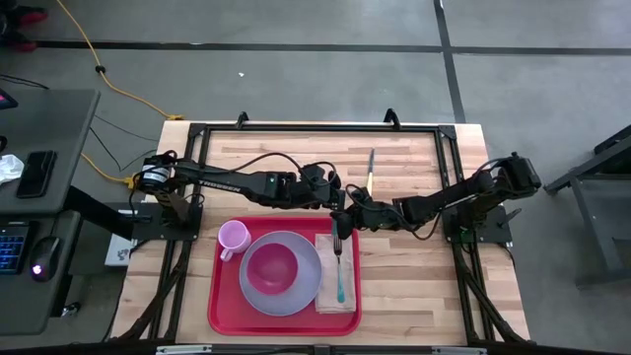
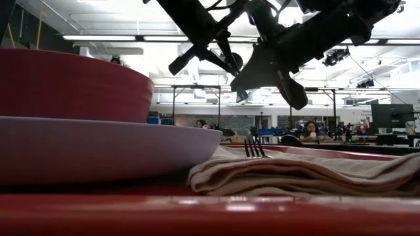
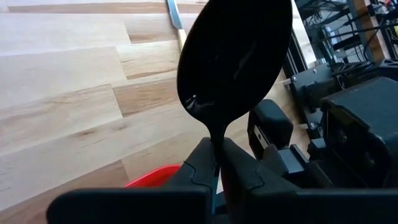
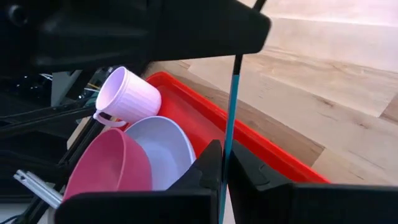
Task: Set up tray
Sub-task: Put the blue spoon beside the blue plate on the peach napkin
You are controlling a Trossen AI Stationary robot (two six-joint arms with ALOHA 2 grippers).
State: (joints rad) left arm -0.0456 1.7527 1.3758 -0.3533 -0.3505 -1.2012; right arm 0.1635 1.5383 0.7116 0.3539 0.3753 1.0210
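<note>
A light wooden table [image 1: 414,286] stands on a grey floor, and far at the back of the room a person [image 2: 308,129] sits at a desk.

The two claws meet over the middle of the table. The left gripper [image 3: 217,168] comes in from 9 o'clock. Its fingers [image 3: 199,165] are pinched tight on the thin neck of a spoon [image 3: 233,62], and the spoon's dark round end sticks out past them. The right gripper [image 4: 224,168] comes in from 3 o'clock. Its fingers are pressed together on the spoon's blue-green handle [image 4: 233,106]. So both claws hold the same spoon, up in the air, not touching the table.

Just under them, toward 6 o'clock, lies the tray [image 1: 222,296]. It is big, flat and red, and it sits at the near side of the table. The claws hang over its far right corner.

On the tray, a tan napkin [image 1: 325,296] lies at the 3 o'clock side with a fork [image 1: 340,276] on top of it. Beside the napkin is a pale purple plate [image 1: 261,291] with a pink bowl [image 1: 271,266] in it. A pink cup [image 1: 233,237] lies at 10 o'clock from the plate, touching it.

At 1 to 2 o'clock from the claws, a knife [image 1: 371,170] lies on the bare wood, well apart from the tray.
</note>
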